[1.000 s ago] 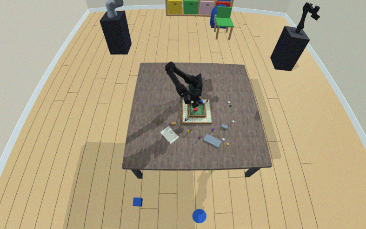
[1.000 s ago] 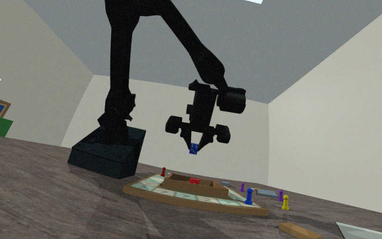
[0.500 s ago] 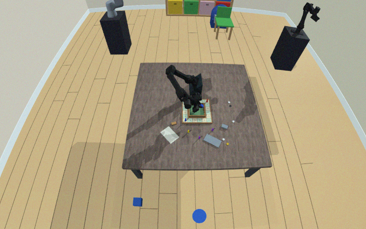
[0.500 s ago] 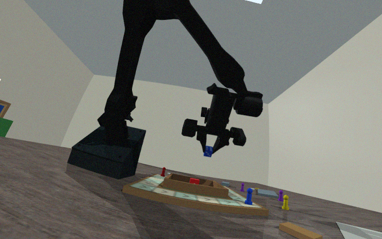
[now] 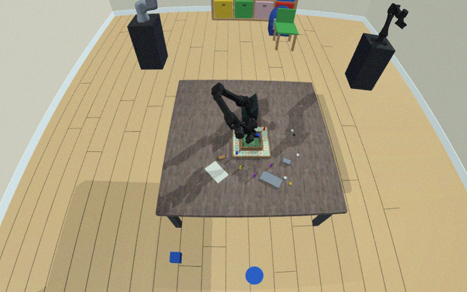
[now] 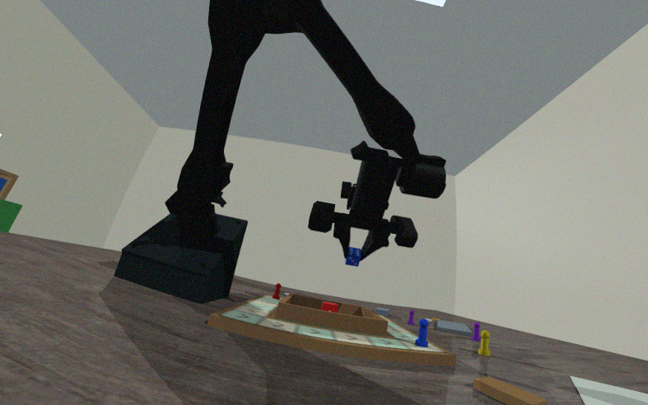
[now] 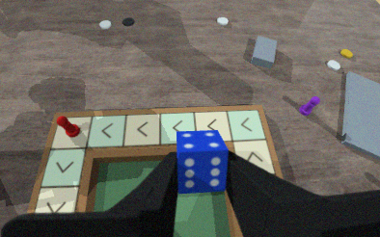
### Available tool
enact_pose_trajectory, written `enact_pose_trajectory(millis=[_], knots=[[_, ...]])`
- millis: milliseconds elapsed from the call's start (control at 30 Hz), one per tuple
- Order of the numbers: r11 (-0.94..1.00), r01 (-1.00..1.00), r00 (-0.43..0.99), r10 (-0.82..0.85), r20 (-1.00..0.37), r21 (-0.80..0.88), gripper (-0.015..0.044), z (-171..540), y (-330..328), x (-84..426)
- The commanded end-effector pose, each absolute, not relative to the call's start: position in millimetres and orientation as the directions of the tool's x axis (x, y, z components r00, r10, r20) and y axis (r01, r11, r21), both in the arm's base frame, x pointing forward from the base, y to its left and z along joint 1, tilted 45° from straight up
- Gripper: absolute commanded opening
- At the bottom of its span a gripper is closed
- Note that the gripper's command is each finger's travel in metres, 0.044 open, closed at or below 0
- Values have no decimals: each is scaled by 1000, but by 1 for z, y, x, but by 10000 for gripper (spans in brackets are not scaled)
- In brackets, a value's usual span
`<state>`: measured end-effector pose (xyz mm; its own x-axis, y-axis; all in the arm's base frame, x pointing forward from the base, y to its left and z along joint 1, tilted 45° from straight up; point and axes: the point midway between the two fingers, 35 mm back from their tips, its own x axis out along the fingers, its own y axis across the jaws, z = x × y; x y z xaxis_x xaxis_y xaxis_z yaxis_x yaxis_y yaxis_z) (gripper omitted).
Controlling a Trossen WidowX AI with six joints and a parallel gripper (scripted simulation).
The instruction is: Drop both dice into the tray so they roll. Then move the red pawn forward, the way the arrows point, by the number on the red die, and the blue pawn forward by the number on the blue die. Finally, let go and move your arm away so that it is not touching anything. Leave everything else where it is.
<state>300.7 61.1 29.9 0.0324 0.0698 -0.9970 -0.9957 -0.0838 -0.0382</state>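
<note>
Fingers pinch blue die (image 5: 257, 135) (image 6: 352, 256) (image 7: 202, 161), centre of wrist view, apparently clear above tray walls (image 5: 251, 148) (image 6: 336, 318) (image 7: 88, 180); six-pip face toward camera; pip rows, fingers (image 6: 377, 240) run roughly upright.

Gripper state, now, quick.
Gripper: closed on the blue die, held in the air above the board.

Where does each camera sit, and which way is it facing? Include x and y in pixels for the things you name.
Top: high beyond the table's front edge, angled down at the table (image 5: 199, 105); whole arm shows.
Exterior: low at tabletop level, looking across the board (image 6: 336, 346); base, links, gripper (image 6: 354, 253) show.
Wrist: on the arm, looking out past the fingers at the blue die (image 7: 202, 166).
Exterior and wrist share the red pawn (image 6: 277, 291) (image 7: 68, 127).
</note>
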Motion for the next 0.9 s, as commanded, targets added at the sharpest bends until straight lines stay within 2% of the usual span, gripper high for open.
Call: enact_pose_trajectory(millis=[0, 333, 400, 500, 667, 833, 867], knots=[[-84, -996, 33, 70, -997, -39, 184, 30, 61, 301], [-89, -995, 29, 75, -997, -36, 440, 59, 89, 294], [-78, -997, 13, 16, -1000, -14, 440, 52, 87, 294], [-38, -999, -27, -253, -967, 37, 440, 29, 79, 293], [-70, -997, 62, -655, -753, -20, 440, 8, 73, 300], [-89, -995, 89, -695, -713, -37, 440, 7, 74, 302], [-76, -997, 50, -647, -761, -2, 440, 5, 74, 296]])
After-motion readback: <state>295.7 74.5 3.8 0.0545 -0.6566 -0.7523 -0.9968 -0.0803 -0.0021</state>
